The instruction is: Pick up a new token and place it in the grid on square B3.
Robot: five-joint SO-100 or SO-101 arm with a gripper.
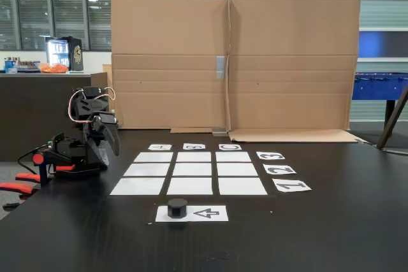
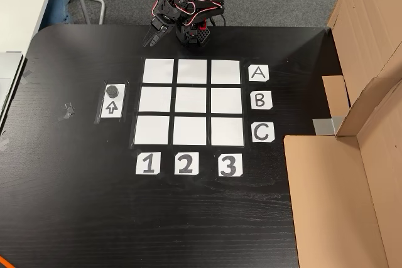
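The token (image 1: 177, 207) (image 2: 113, 90), a small black faceted cylinder, stands on the head end of a white sheet printed with an arrow (image 1: 207, 213) (image 2: 112, 107). The grid (image 1: 152, 170) (image 2: 157, 99) of white paper cells lies in the middle of the black table. All its cells are bare, including square B3 (image 1: 194, 156) (image 2: 226, 100). My gripper (image 1: 108, 151) (image 2: 151, 42) is folded down over the arm's base beyond the A side of the grid. Its jaws are part open with nothing in them. It is well away from the token.
Letter cards A, B, C (image 2: 259, 100) and number cards 1, 2, 3 (image 2: 184, 164) edge the grid. A tall cardboard screen (image 1: 233, 62) (image 2: 358, 174) stands along the table beyond the column-3 side. A small scrap (image 2: 66, 111) lies near the arrow sheet.
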